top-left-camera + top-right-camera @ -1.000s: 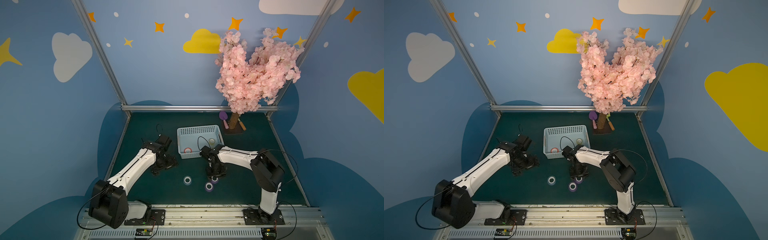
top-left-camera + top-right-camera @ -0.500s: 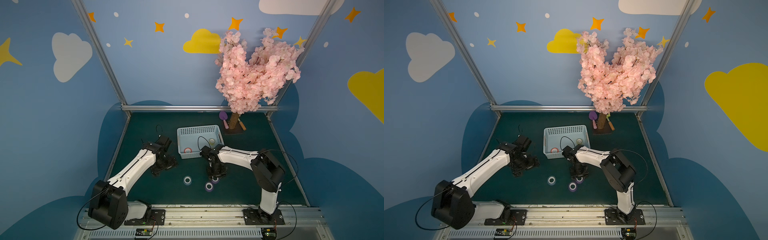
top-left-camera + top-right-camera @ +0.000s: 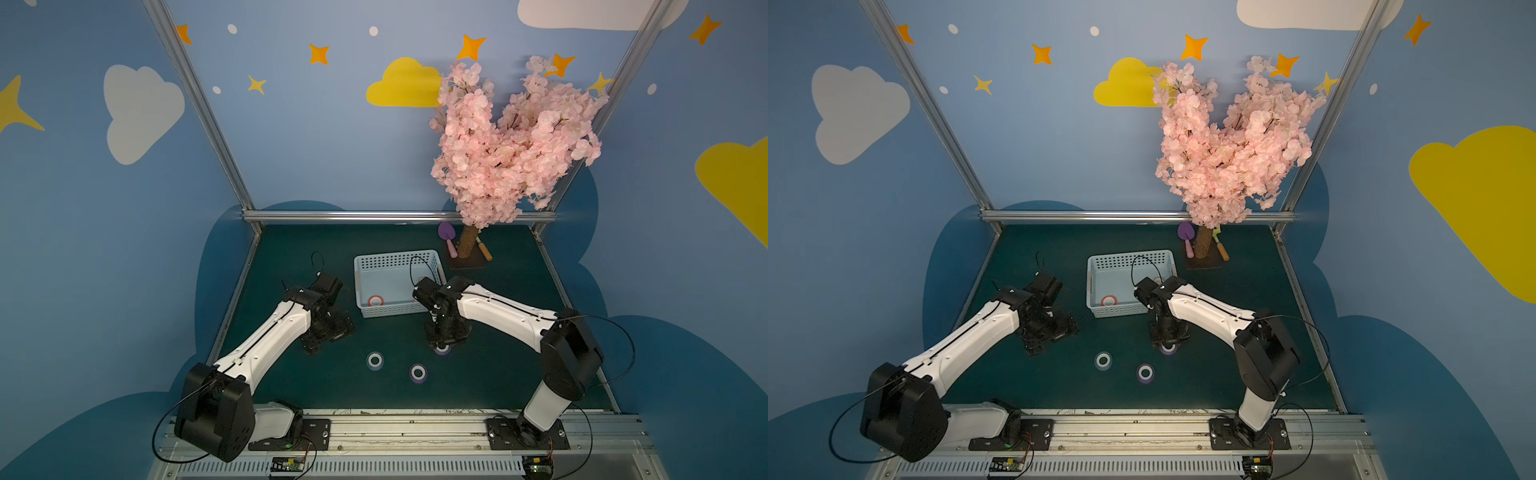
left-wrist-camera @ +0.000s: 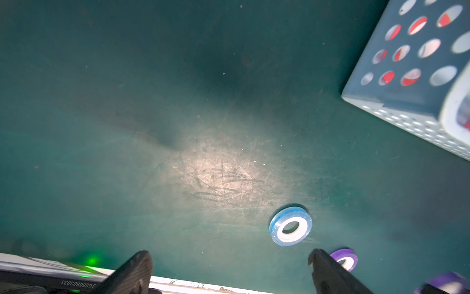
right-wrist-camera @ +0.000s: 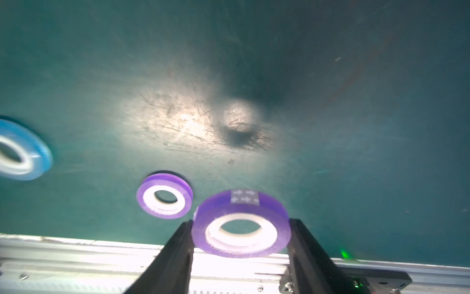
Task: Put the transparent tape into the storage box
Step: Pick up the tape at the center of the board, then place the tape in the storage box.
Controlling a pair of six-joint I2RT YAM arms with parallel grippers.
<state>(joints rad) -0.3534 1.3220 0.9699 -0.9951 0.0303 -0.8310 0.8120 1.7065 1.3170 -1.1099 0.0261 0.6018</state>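
Observation:
My right gripper (image 5: 241, 224) is shut on a translucent purple tape roll (image 5: 241, 203), one finger on each side of its rim. In both top views this gripper (image 3: 446, 338) (image 3: 1169, 338) points down at the mat, with the purple roll (image 3: 441, 350) (image 3: 1168, 349) showing under it, just in front of the pale blue storage box (image 3: 395, 255) (image 3: 1129, 255). My left gripper (image 4: 230, 257) (image 3: 328, 332) stands wide open over bare mat, left of the box, holding nothing.
A blue roll (image 3: 375, 360) (image 4: 290, 226) and another purple roll (image 3: 417, 372) (image 5: 164, 196) lie on the green mat near the front. A red roll (image 3: 375, 300) lies inside the box. A pink blossom tree (image 3: 507, 145) and toy tools stand at the back right.
The right jaws have narrowed a little onto the purple roll. My right arm has shifted noticeably, my left arm has hardly moved, and the left gripper stays open.

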